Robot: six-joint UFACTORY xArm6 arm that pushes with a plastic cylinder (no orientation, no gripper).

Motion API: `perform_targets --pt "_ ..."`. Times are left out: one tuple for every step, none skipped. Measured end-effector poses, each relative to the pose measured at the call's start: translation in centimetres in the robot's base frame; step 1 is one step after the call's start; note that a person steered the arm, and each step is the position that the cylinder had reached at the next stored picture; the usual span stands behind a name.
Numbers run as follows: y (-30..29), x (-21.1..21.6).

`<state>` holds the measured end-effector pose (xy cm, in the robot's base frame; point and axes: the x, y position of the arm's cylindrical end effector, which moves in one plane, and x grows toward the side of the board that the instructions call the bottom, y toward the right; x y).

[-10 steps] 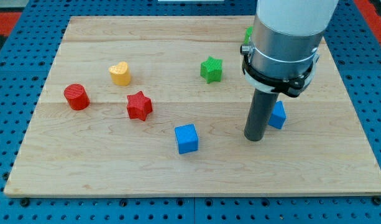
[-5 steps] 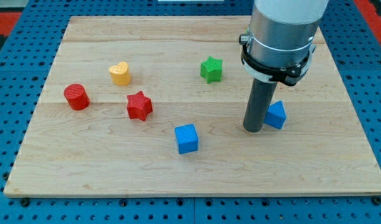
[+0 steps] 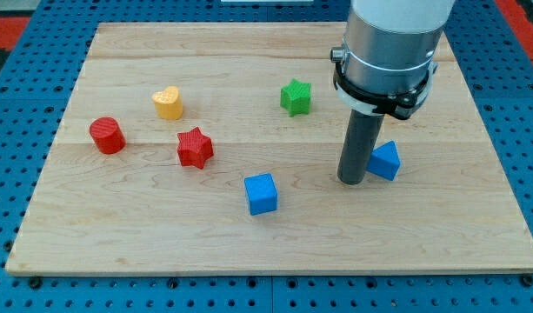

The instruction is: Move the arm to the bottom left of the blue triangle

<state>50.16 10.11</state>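
The blue triangle (image 3: 386,162) lies on the wooden board (image 3: 162,235) at the view's right of centre. My tip (image 3: 350,180) rests on the board just to the left of the triangle and slightly below it, close to its left edge or touching it. The arm's grey body hides the board above the triangle.
A blue cube (image 3: 261,193) lies left of my tip. A green star (image 3: 295,96) sits above and left. A red star (image 3: 195,147), a yellow heart (image 3: 168,103) and a red cylinder (image 3: 106,135) lie on the left half.
My tip has moved slightly left and up, so more of the blue triangle shows to its right. The blocks have not moved.
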Motion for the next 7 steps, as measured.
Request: perform_targets --pt "0.0 0.1" --pt "-1.1 0.5" --pt "-1.3 0.5" --pt "-1.3 0.5" --pt "-1.3 0.6" --pt "-1.3 0.8" --pt "-1.1 1.3"
